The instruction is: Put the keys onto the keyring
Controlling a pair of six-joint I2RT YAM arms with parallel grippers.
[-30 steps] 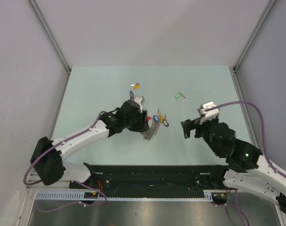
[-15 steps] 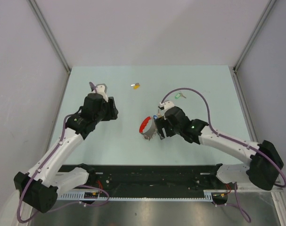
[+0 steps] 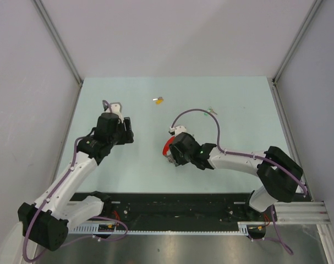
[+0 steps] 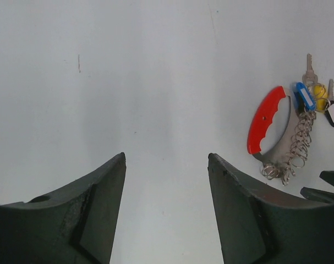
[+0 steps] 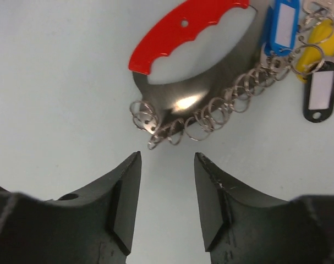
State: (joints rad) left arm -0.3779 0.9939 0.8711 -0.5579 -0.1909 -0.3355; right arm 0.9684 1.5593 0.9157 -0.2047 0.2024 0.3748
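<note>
We hold the right gripper [image 5: 168,160] just below the chain end of the keyring [image 5: 197,60] in the upper frame, jaws partly apart and empty, presumably to steady it, while the left gripper [image 4: 167,165] hangs wide and empty, the yellow-headed key [image 3: 158,100] lying loose at upper centre.

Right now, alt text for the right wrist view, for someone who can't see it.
A keyring with a red curved band, a chain of small rings and blue, yellow and black tags lies on a pale table, just beyond the parted, empty jaws.
</note>
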